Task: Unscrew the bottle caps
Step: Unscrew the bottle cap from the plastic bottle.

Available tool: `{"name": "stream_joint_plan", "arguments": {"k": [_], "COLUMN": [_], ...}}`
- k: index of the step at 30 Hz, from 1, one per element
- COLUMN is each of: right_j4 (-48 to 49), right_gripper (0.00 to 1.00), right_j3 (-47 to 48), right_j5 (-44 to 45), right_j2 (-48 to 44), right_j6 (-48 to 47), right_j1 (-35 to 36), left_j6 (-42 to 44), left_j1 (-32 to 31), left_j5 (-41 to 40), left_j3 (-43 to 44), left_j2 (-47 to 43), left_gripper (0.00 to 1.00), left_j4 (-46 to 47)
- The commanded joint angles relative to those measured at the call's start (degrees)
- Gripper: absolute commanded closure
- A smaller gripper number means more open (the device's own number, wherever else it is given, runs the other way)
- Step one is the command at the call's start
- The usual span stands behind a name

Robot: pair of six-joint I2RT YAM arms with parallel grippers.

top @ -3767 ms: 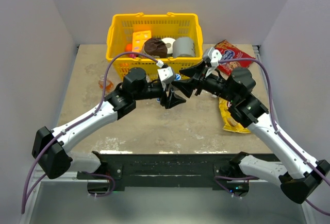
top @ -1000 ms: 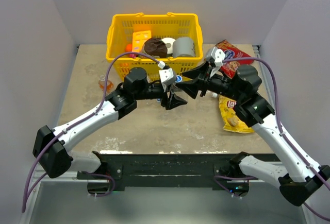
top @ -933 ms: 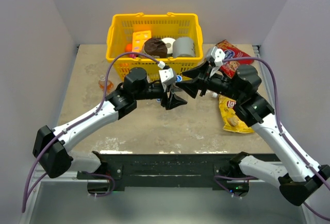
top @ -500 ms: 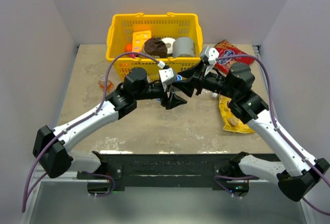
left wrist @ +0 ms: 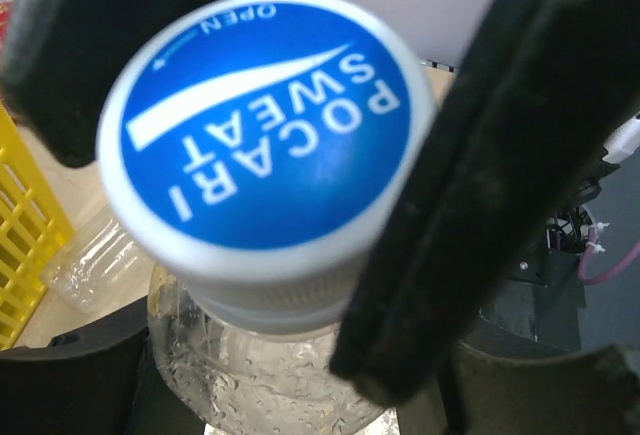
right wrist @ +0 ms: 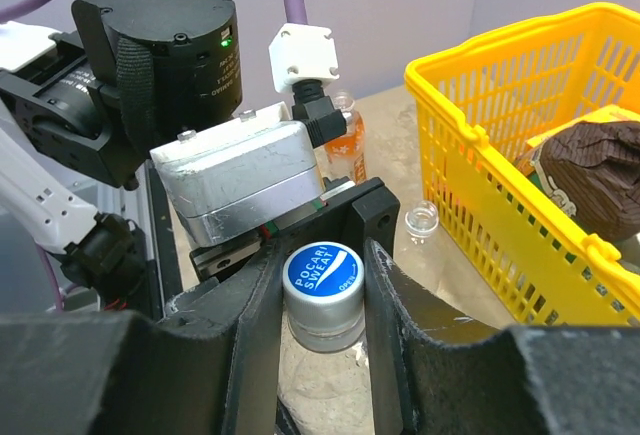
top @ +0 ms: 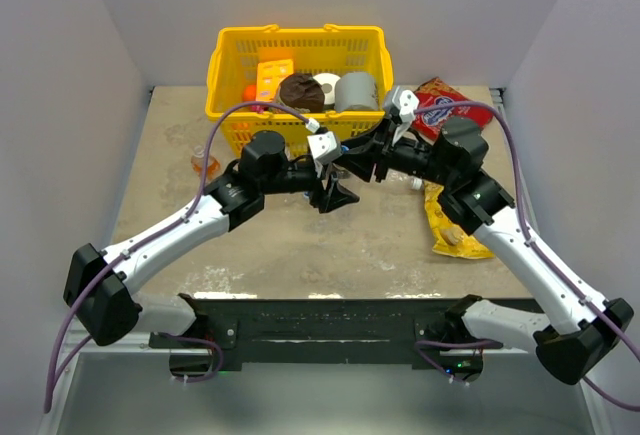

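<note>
The right pincer, part-open a second ago, has now closed: its two black fingers press on opposite sides of the blue Pocari Sweat cap, which is on the neck of the clear bottle. The cap appears fully seated, so I judge the grip is made and the twist not yet begun. Turning the wrist is the step this closure makes possible.

Just below, the left pincer is clamped on the bottle's body as it was a second ago, holding it off the tabletop and bracing it against the turn.

The right arm has swung in from 4 o'clock. It now reaches toward 10 o'clock with its forearm nearly level and its wrist meeting the other at mid-table. The left arm stretches from 8 o'clock toward 2 o'clock, elbow low.

Beyond them, the orange drink bottle stands at about 9 o'clock, and the yellow basket sits at 12 o'clock.
</note>
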Motion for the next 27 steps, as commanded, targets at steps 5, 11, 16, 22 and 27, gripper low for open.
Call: {"name": "stream_joint_plan", "arguments": {"k": [5,11,16,22,27], "right_j4": [-3.0,-5.9,-5.7,-8.5,-10.0], "right_gripper": [0.93,0.95,0.94,0.8,0.64], "right_j3": [2.2,4.9,6.3,7.4,7.7], "right_j5": [-12.4,-25.7,-35.9,-37.1,-35.1], "right_j2": [1.8,3.8,4.8,4.3,4.0], "right_j6": [-0.6,-1.7,-0.9,-2.7,-3.4], "right_j1": [0.4,-1.8,-3.6,-3.9,-3.9], "left_j6": [0.9,2.1,0.7,0.4,0.7], "left_j1": [-0.3,-0.3,-0.3,-0.3,-0.3], "left_j5": [3.2,18.9,32.8,32.6,31.3], "left_j3": [1.2,1.2,1.7,1.6,1.6], "left_j2": [-0.8,-1.7,-0.5,-0.7,-0.6], "left_gripper": [0.76,0.76,0.75,0.76,0.76], "left_j4": [2.1,3.4,5.5,5.8,5.3]}}
